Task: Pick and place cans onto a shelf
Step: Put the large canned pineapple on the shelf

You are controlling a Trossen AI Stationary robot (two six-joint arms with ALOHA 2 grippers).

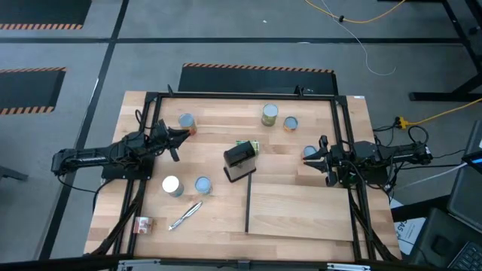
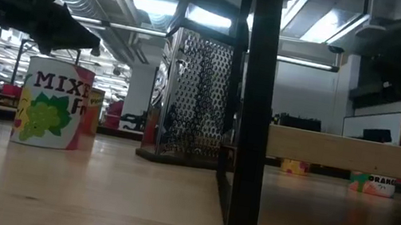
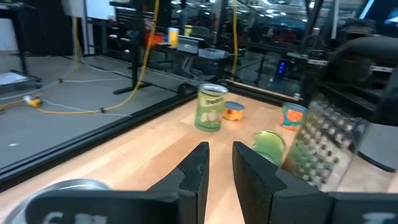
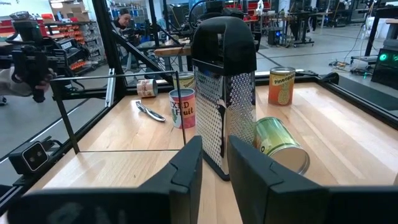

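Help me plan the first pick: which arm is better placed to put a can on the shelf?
Right, probably. The right gripper sits beside a silver-topped can and borders the shelf; the left gripper is across the table by another can.

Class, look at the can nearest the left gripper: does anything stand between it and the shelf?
Yes. In the high view the grater stands on the straight line from that can to the shelf. Nothing visible separates the left gripper from the can. The right gripper waits near the table's right side.
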